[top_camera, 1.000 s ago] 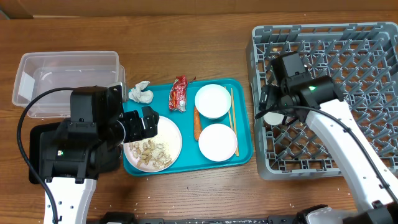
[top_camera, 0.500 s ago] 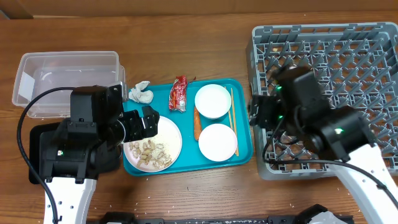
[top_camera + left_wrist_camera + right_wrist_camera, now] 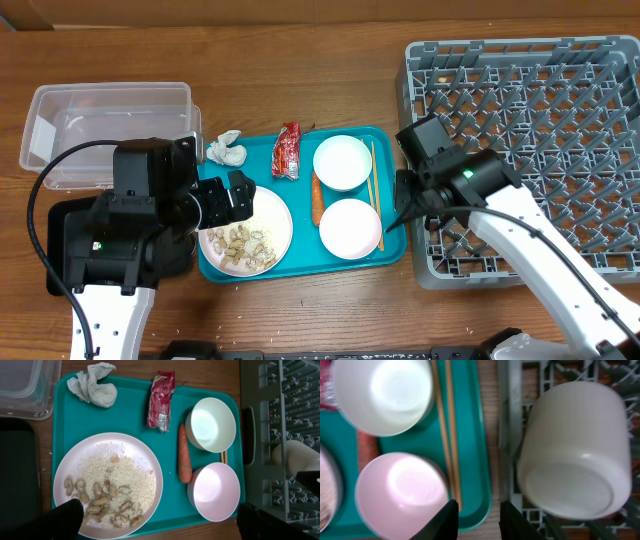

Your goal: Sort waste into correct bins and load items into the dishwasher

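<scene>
Wooden table [image 3: 300,60] fills the background. A grey dishwasher rack [image 3: 560,90] sits at the right. On the left are a clear plastic container [image 3: 100,120] and, nearer the robot, a black bin [image 3: 15,480]. Between them lies a teal tray [image 3: 262,160].

The left gripper [image 3: 228,197] hovers over the tray's left side. Its fingers are spread wide and hold nothing. The right gripper [image 3: 476,520] hangs above the tray's right edge, beside the rack. Its fingers are a little apart with nothing between them.

A plate [image 3: 75,457] of rice and peanuts lies in the tray's near-left part. A white bowl [image 3: 210,425] and a pink bowl [image 3: 216,491] stand one behind the other on the right of the tray. A white cup [image 3: 575,455] lies in the rack by its left wall, base toward the right wrist camera.

A carrot [image 3: 184,455] lies just left of the bowls, and a red wrapper [image 3: 161,401] lies beyond it. A crumpled tissue [image 3: 95,386] is in the far-left corner. Chopsticks [image 3: 445,435] lie to the right of the bowls.
</scene>
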Action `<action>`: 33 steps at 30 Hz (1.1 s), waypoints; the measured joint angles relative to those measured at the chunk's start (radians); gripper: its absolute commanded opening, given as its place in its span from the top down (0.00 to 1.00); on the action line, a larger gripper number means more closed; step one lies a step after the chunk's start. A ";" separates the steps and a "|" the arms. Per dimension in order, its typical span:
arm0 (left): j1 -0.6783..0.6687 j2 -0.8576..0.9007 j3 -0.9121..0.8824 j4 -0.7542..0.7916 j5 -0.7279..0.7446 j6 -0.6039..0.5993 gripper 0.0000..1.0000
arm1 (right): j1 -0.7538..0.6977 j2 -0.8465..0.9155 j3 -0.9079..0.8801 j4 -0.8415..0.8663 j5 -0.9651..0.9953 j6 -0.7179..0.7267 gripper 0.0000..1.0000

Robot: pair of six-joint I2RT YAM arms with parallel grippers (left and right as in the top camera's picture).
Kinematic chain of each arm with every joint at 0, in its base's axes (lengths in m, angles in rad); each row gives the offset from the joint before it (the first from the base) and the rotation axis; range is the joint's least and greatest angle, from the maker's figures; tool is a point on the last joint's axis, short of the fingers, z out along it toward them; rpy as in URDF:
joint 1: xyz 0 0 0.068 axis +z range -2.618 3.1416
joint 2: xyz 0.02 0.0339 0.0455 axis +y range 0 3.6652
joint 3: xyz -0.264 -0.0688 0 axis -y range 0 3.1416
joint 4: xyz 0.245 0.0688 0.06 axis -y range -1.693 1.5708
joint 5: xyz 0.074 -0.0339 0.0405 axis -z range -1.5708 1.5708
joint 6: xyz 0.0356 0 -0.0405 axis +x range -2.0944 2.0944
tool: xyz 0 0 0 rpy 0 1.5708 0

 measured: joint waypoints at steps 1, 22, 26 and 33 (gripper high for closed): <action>0.000 0.000 0.000 0.000 0.000 0.000 0.00 | -0.010 0.014 0.000 0.006 0.020 0.001 0.75; 0.000 0.002 0.000 0.001 0.006 0.000 0.00 | -0.013 -0.059 0.061 -0.060 -0.063 -0.063 0.45; 0.000 0.002 0.000 0.000 -0.018 0.001 0.00 | 0.071 -0.052 0.021 -0.010 -0.118 -0.049 0.44; 0.000 0.002 0.000 0.001 -0.035 0.001 0.00 | 0.115 0.029 -0.125 0.102 -0.154 -0.011 0.44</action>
